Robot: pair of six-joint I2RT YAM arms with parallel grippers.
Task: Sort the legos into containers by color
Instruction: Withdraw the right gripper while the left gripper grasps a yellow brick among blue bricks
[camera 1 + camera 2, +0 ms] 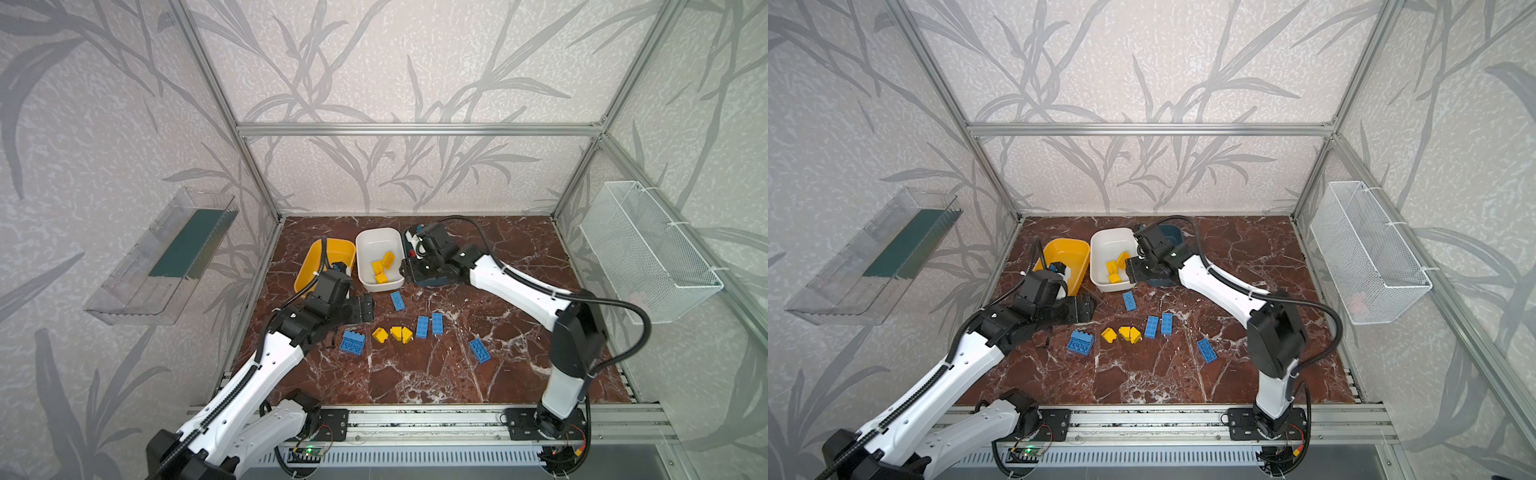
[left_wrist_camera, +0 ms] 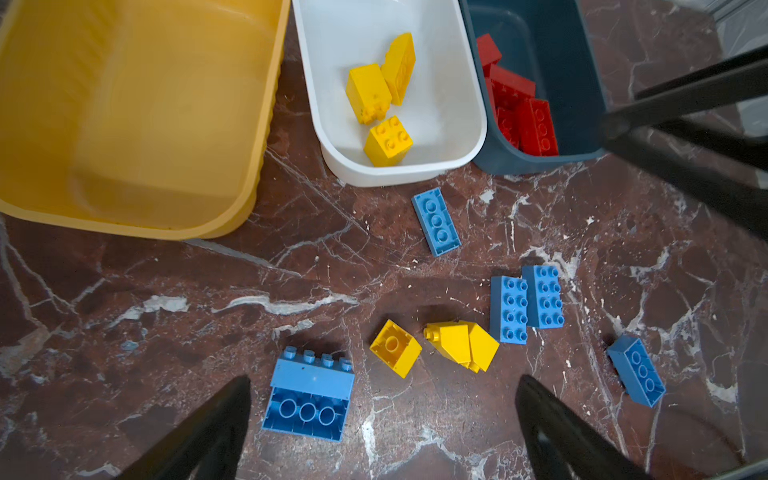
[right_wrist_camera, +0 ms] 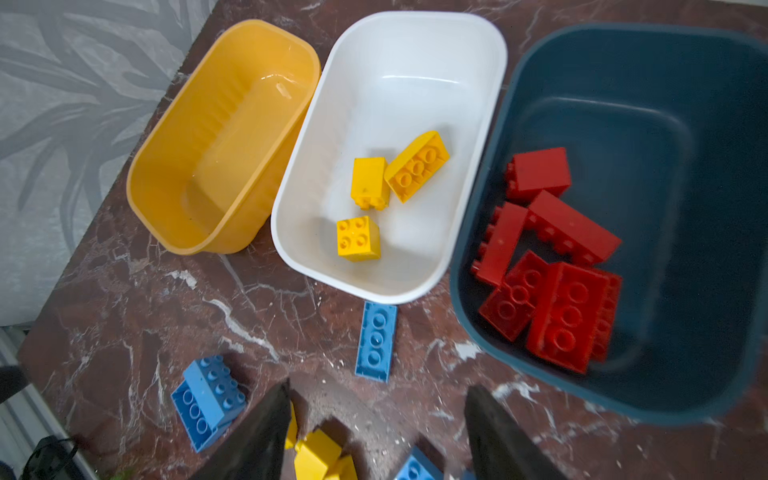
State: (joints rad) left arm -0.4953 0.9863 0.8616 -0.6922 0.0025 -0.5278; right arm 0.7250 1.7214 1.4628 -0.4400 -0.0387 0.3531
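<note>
Left jaws: wide open, empty.
Right jaws: about half open, empty.
Legos (image 1: pixel 422 327): blue and yellow loose on bench (image 1: pixel 415 374), 6 o'clock of white tub (image 1: pixel 374 243).
Risk: touching yellow wedges (image 2: pixel 461 345) may slip or scatter when pinched.

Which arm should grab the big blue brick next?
Left, probably. The left gripper hangs open close to the big blue brick. The right gripper is farther back, near the teal tub.
</note>
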